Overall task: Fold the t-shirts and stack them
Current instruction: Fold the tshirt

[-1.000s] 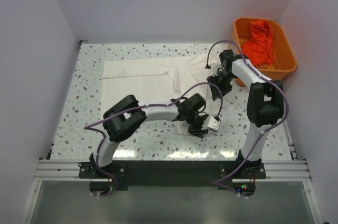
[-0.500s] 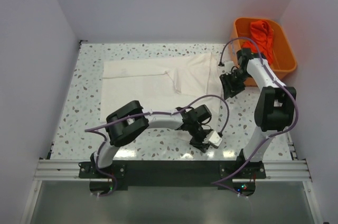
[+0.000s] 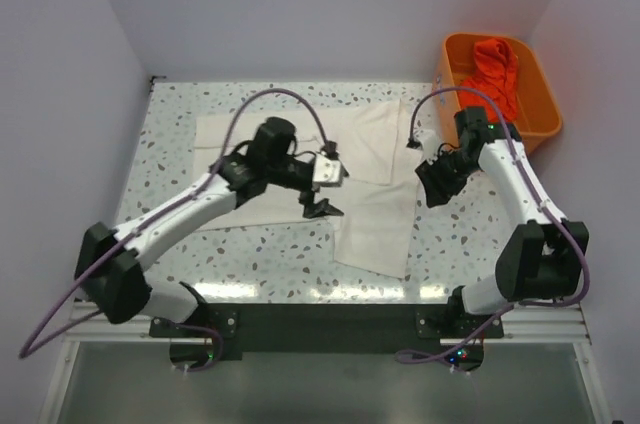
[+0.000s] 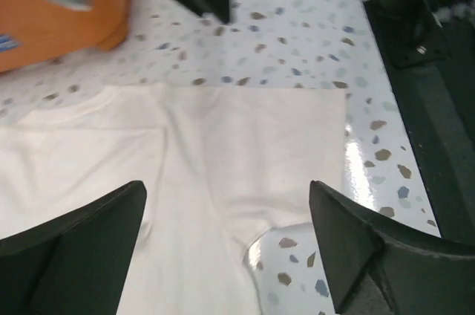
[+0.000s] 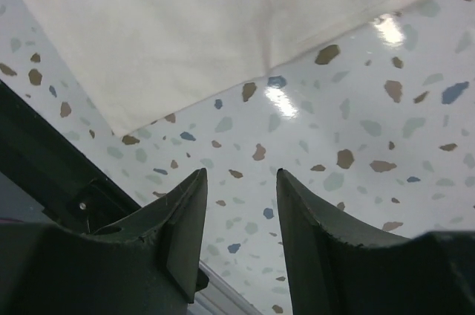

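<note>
A white t-shirt (image 3: 262, 137) lies spread across the back of the speckled table, and one panel of it (image 3: 375, 229) is laid out toward the front edge. My left gripper (image 3: 320, 204) hovers over the shirt's middle, open and empty. In the left wrist view the white t-shirt (image 4: 223, 151) fills the space below the left gripper (image 4: 226, 196). My right gripper (image 3: 432, 186) sits just off the shirt's right edge. It is open over bare table, and in the right wrist view the shirt's edge (image 5: 185, 25) lies beyond the right gripper (image 5: 240, 177).
An orange tub (image 3: 535, 114) stands at the back right corner with a crumpled red-orange garment (image 3: 493, 76) inside. The same tub (image 4: 52, 21) shows at the top left of the left wrist view. White walls close in the table on three sides.
My left gripper opened, let go of the shirt panel near the front edge and swung back and left over the shirt. The panel now lies flat toward the front. The right gripper rose and shifted a short way.
</note>
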`<state>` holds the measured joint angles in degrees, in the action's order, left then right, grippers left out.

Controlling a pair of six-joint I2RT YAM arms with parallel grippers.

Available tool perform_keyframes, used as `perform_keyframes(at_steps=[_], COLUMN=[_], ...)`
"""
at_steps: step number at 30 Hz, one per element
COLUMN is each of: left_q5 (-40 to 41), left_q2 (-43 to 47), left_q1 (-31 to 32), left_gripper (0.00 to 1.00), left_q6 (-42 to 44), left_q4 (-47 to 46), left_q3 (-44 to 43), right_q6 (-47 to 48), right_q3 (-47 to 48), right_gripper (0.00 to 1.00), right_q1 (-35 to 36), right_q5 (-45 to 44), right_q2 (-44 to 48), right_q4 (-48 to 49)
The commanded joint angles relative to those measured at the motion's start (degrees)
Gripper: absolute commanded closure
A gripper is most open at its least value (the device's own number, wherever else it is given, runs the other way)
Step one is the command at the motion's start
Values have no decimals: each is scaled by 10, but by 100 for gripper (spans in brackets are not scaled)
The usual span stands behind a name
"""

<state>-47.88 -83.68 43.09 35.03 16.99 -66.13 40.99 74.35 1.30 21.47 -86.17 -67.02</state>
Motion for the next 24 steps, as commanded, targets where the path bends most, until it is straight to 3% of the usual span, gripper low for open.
perform_keyframes(at_steps=[1,4,8,12,17,24], left_q5=[41,117,152,65,70,60], left_q2=[127,206,236,194,171,105], left_q1=[-96,-203,-322,-479,-547,-636], left_gripper=[0,0,0,0,0,2], left_q6=[-93,-178,-175,-115,-37,96], left_q4=[10,14,89,264,309,394], left_q3=[47,71,56,20,35,38], right_q6=[51,48,27,18,6,-2], right_q3=[-66,-126,-191,-249,-300,-322], right_gripper=[54,53,53,53,52,52], right_q1=[67,145,253,334,399,413], right_q5=[-20,-48,-88,-120,-154,-213], right_q2=[54,92,114,127,121,62], right_q4=[8,46,100,133,186,259])
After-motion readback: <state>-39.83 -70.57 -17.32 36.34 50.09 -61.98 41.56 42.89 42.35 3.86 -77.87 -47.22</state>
